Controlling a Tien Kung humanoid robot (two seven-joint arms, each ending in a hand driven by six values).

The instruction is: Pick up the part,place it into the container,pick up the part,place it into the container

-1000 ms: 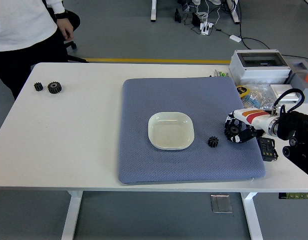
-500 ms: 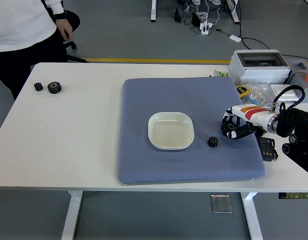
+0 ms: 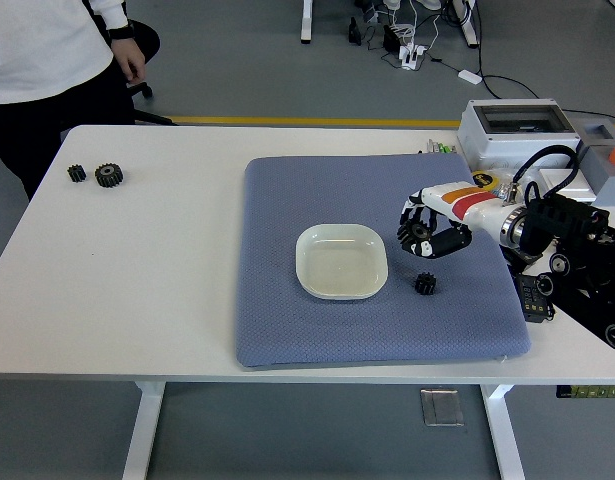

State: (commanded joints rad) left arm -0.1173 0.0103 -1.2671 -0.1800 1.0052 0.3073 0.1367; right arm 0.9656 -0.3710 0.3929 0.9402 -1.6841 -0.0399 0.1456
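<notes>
Head view: right hand (image 3: 424, 230) grasping one gear; one gear (image 3: 425, 283) on mat, two far left (image 3: 96, 174)

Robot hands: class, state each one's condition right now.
Left hand: not in view.
Right hand: curled shut on a black gear, above the blue mat.

My right hand (image 3: 427, 232) grips a black gear (image 3: 420, 231) above the blue mat (image 3: 317, 330). A white dish (image 3: 341, 262) sits just to its left, a second gear (image 3: 425, 283) just below.

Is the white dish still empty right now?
Empty: the white dish shows only bare interior. One small gear lies outside it on the blue mat.
</notes>
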